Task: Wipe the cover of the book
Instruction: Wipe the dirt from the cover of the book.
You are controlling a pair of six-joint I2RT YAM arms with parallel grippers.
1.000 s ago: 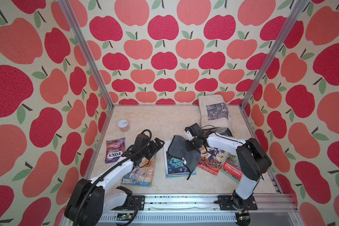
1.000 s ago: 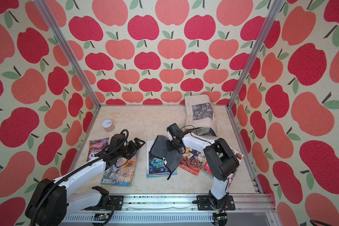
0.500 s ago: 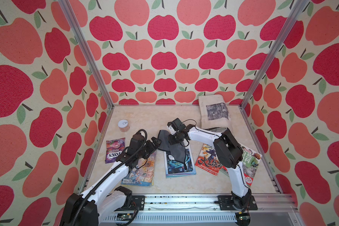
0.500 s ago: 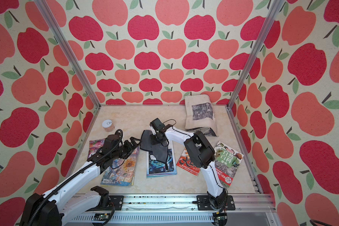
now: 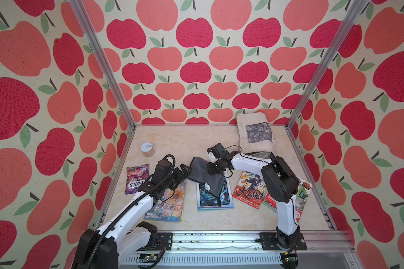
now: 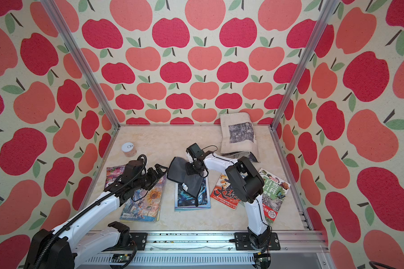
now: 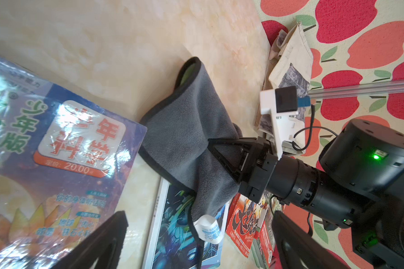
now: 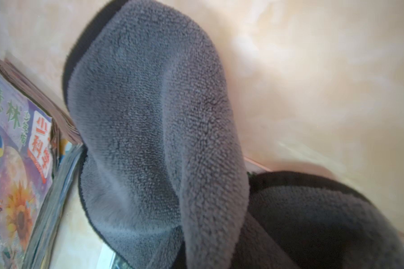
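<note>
Our right gripper (image 5: 212,168) pinches the grey cloth (image 5: 204,178) draped over the far end of the blue book (image 5: 214,201) mid-table, our left gripper (image 5: 184,170) gapes empty, so wiping may drag that unpinned book.

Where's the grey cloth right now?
In a top view the grey cloth hangs mid-table from the shut right gripper, draped over the blue book's far end, right of the sunflower magazine.

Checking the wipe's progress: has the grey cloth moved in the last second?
Yes. The grey cloth slid across the blue book toward the sunflower magazine.
</note>
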